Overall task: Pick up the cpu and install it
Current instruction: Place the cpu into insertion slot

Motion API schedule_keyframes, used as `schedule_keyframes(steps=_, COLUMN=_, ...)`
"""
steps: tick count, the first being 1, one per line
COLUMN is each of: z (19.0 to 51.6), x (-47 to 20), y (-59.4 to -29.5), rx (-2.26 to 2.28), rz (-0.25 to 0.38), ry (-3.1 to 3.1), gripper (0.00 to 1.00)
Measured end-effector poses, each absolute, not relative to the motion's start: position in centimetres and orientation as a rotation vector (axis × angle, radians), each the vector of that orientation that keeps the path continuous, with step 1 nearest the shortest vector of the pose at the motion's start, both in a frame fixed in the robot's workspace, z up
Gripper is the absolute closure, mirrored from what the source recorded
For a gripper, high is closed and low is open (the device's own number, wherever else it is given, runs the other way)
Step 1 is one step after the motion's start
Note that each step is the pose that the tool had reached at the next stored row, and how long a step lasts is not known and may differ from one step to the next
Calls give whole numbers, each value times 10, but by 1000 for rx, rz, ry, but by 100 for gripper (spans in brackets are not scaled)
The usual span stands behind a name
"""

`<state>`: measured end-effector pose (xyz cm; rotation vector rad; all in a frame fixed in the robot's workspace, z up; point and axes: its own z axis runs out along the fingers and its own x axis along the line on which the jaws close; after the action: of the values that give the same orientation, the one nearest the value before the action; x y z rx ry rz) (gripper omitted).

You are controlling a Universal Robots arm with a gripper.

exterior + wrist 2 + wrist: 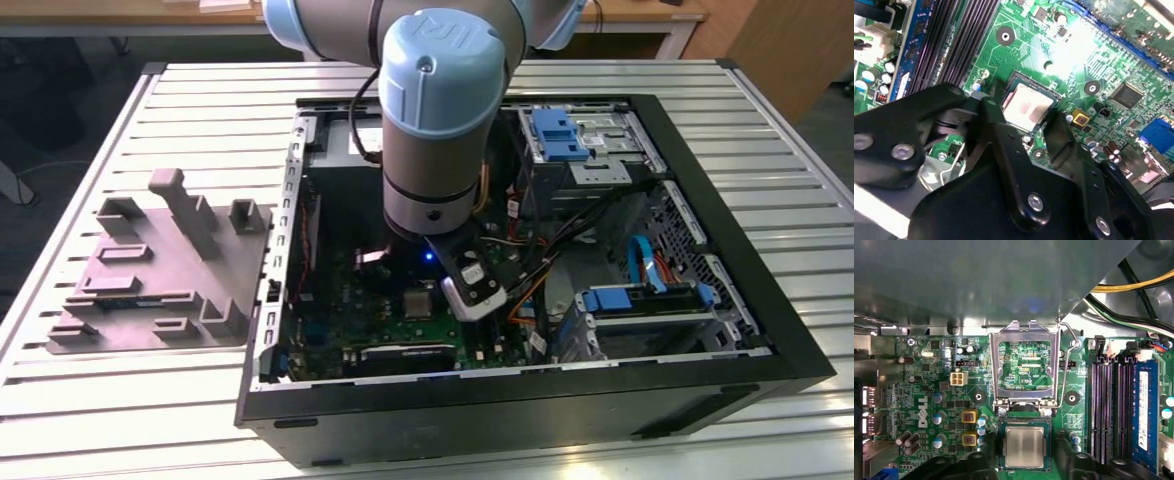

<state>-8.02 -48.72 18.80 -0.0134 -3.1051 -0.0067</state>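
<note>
While the claw [1024, 117] hangs low over the motherboard [1024, 40], its two black fingers [996, 125] stand apart, one on each side of the cpu [1026, 106]. It grips nothing. Whether the tips touch the chip's edges: cannot tell.

Cpu lies flat in the socket [1024, 424], silvery top up, square to the dark frame. Both wrist views agree. Just beyond it, in the first wrist view, the load plate [1024, 334] is swung open from the socket's edge, with green board showing through its window.

Motherboard is lit bright near the socket in the second wrist view. Memory slots [1104, 410], long and dark, run beside the socket. A blue memory stick [1144, 415] sits on their far side. Yellow and black cables [1134, 286] pass beyond the slots.

Exterior view: arm [434, 120] comes down into the open case [534, 420], which lies on its side on a slatted worktop [200, 110]. Claw sits over the middle of the board. Drive bays with blue tabs [554, 135] line the case toward the exterior view's right. Grey fixture [160, 270] rests on the worktop outside the case, at the exterior view's left, close to the case wall.
</note>
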Motion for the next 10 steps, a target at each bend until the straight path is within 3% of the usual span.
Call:
schedule_keyframes(steps=3, z=188, x=-80, y=-487, rx=-13, rz=-7, ry=-3105, gripper=52)
schedule_keyframes(steps=10, z=189, x=-80, y=-487, rx=-13, rz=-9, ry=-3105, gripper=52)
